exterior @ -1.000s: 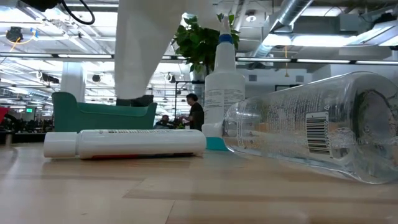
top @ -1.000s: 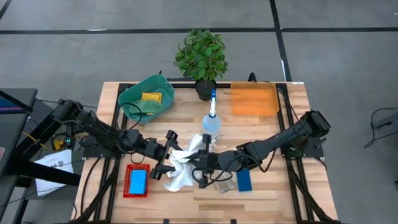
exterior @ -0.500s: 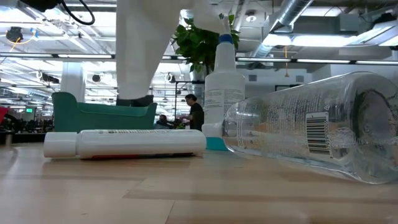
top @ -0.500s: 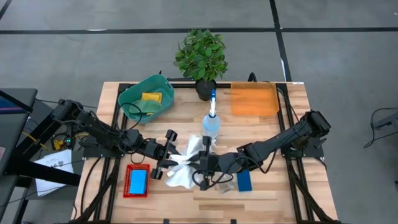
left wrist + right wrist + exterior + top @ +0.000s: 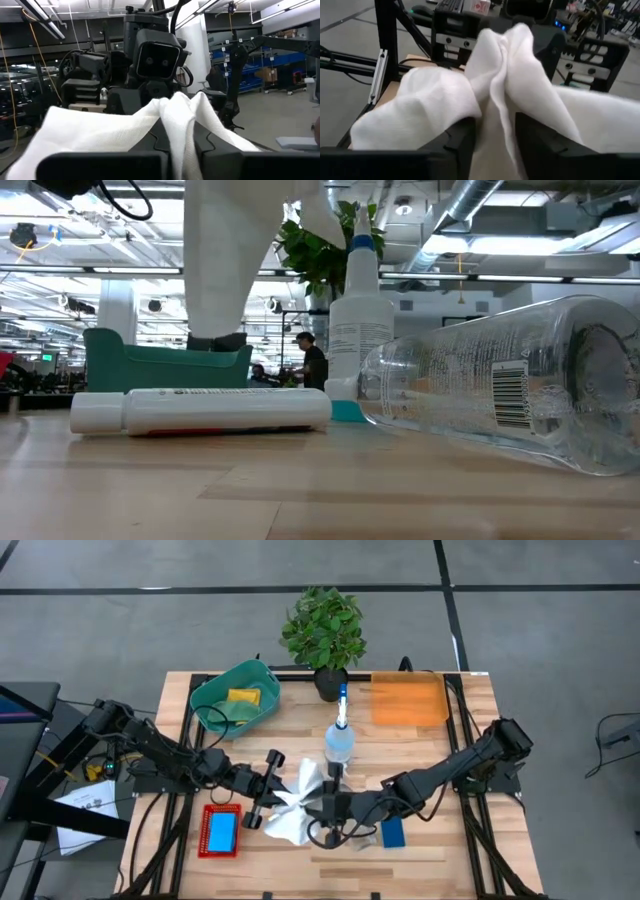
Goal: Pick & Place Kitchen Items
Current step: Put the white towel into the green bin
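Over the middle of my wooden table (image 5: 420, 740), both arms meet at the white cloth (image 5: 292, 802), which hangs lifted between them. My left gripper (image 5: 268, 792) has its fingers pinched tight on a fold of the cloth, as its wrist view shows, with fabric squeezed between the two dark fingers (image 5: 150, 145). My right gripper (image 5: 322, 808) faces it from the other side; its fingers (image 5: 460, 142) stand partly apart with the cloth draped through the gap, and I cannot tell whether they grip it.

Just behind the cloth, an upright clear spray bottle (image 5: 340, 735) with a blue nozzle stands at the table's centre. A second clear bottle (image 5: 500, 395) lies on its side close to the low camera, beside a white labelled bottle (image 5: 200, 410) that also lies flat. A blue sponge (image 5: 393, 831) rests near the right arm, another blue sponge sits in a red tray (image 5: 204, 840) at the front left, and a yellow sponge (image 5: 242, 696) lies in the green bin (image 5: 262, 708) at the back left. An orange mat (image 5: 408, 700) and a potted plant (image 5: 323, 635) occupy the far edge.
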You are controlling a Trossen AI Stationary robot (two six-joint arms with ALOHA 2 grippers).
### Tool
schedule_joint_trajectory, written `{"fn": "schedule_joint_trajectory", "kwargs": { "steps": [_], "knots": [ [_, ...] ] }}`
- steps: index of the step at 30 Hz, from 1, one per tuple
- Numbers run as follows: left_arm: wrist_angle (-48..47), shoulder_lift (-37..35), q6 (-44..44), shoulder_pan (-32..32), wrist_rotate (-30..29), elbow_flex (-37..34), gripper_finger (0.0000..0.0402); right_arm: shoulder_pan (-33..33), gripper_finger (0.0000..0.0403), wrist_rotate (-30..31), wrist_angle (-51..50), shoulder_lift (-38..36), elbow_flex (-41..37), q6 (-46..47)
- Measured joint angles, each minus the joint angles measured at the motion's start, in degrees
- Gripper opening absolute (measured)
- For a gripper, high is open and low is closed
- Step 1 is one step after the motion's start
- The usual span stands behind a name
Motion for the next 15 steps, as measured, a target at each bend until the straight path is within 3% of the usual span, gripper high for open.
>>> {"fn": "schedule_joint_trajectory", "kwargs": {
  "steps": [4,8,15],
  "knots": [
    [-3.0,-1.3,0.8,0.2,-0.5,0.0,0.0005,0.6,0.0179,0.2,-1.7,0.0,0.0,1.5],
    [-7.6,-3.6,1.3,0.2,-4.8,-0.1,0.0004,1.7,0.0209,0.6,-0.7,-0.2,0.0,0.4],
    [-19.1,-8.7,1.3,0.2,-10.1,-0.2,0.0004,4.7,0.0223,6.5,-1.3,-1.1,0.2,-2.0]
  ]
}}
